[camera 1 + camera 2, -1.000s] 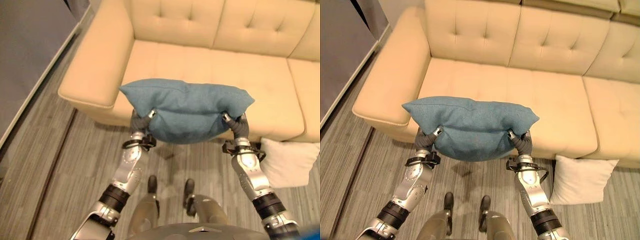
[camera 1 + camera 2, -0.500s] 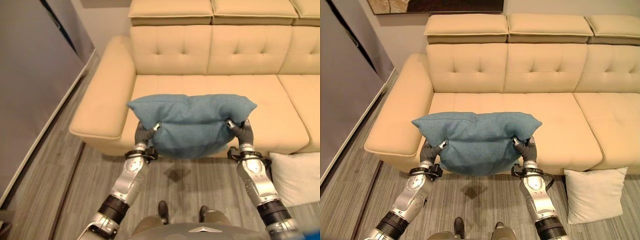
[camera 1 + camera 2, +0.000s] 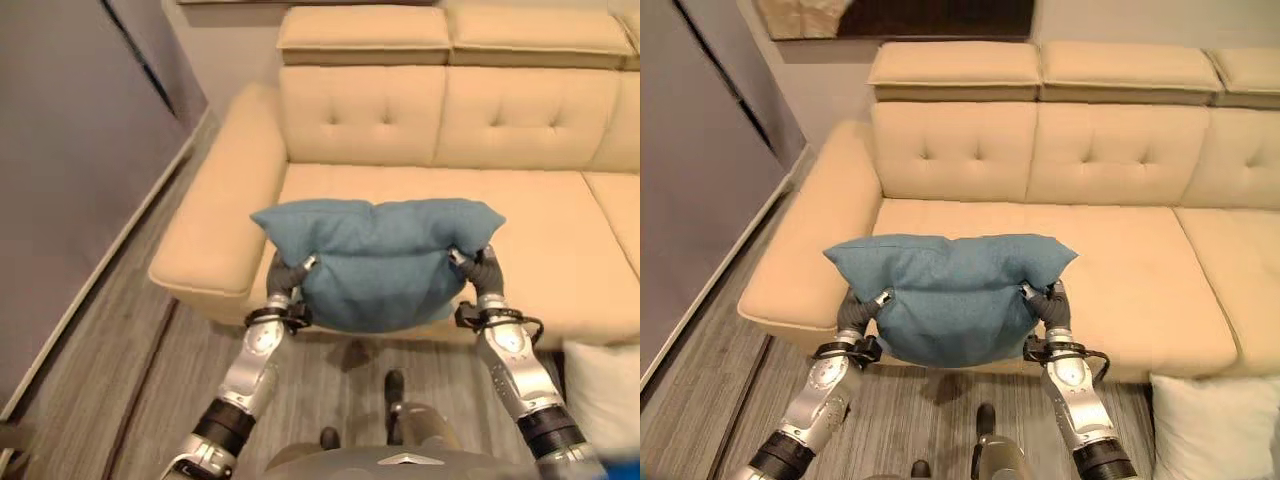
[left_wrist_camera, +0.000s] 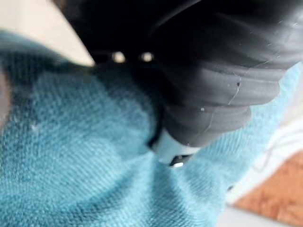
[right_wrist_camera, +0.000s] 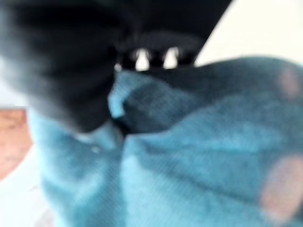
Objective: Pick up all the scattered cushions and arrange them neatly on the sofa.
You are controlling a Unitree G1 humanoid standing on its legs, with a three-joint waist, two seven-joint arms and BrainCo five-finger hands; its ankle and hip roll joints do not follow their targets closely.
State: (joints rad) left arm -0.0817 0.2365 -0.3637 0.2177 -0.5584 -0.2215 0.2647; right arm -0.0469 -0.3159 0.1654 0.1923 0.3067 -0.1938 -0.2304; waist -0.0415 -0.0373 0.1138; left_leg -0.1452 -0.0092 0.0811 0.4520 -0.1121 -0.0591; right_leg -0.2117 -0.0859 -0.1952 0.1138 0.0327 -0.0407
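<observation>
Both hands are clamped on the blue cushion [image 3: 950, 295], one at each end: left hand [image 3: 856, 312] with fingers dug into the fabric at its left side, right hand [image 3: 1050, 303] the same at its right side. The cushion is carried in the air, sagging between the grips, in front of the sofa [image 3: 1110, 250], over the front edge of the seat near the left armrest [image 3: 805, 255]; can't tell whether its far edge touches the seat. Fingertips are mostly buried in cloth in the eye views. In the left wrist view the dark ribbed cover [image 4: 222, 71] blocks the upper right of the frame, blue weave [image 4: 85, 156] pressed right against it, so the fingers are hard to make out there. The right wrist view is blurred: dark cover [image 5: 61, 61], bunched blue fabric [image 5: 189, 156], a few silver finger parts [image 5: 151, 57] at the fold. A white cushion [image 3: 1215, 430] lies on the floor at the sofa's front right, cut off by the frame edge. A framed picture [image 3: 890, 18] on the wall behind the sofa is cropped and unreadable. The right end of the sofa runs out of frame. No legible writing or labels anywhere.
</observation>
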